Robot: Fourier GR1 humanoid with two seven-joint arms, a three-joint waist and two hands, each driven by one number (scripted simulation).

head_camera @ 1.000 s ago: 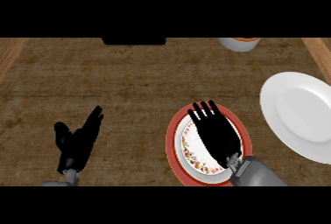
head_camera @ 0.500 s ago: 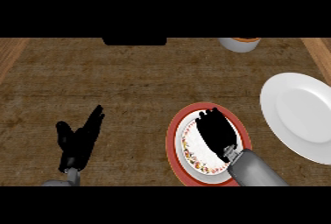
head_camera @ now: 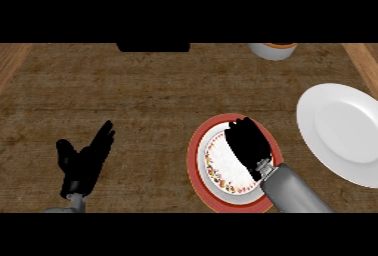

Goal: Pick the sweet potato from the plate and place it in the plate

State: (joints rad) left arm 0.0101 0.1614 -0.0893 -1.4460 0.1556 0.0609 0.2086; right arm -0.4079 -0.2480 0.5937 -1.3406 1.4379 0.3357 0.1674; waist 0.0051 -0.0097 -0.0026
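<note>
A red-rimmed plate [head_camera: 196,162] with a patterned white centre lies on the counter at lower centre-right. My right hand [head_camera: 247,142] is over its upper right part, fingers curled down. The sweet potato does not show; the hand hides whatever it is curled round. A large plain white plate [head_camera: 347,132] lies at the right edge, just beyond the red plate. My left hand [head_camera: 85,160] rests open at the lower left, fingers up, touching nothing.
A grey cup [head_camera: 272,50] with an orange-brown top stands at the counter's far edge, right of centre. A dark object [head_camera: 153,47] sits at the far edge, left of centre. Lighter wooden borders run along the left and right sides.
My right hand's fingers were spread straight over the red plate; they have curled in and the hand has drawn together. The left hand has moved slightly to the left.
</note>
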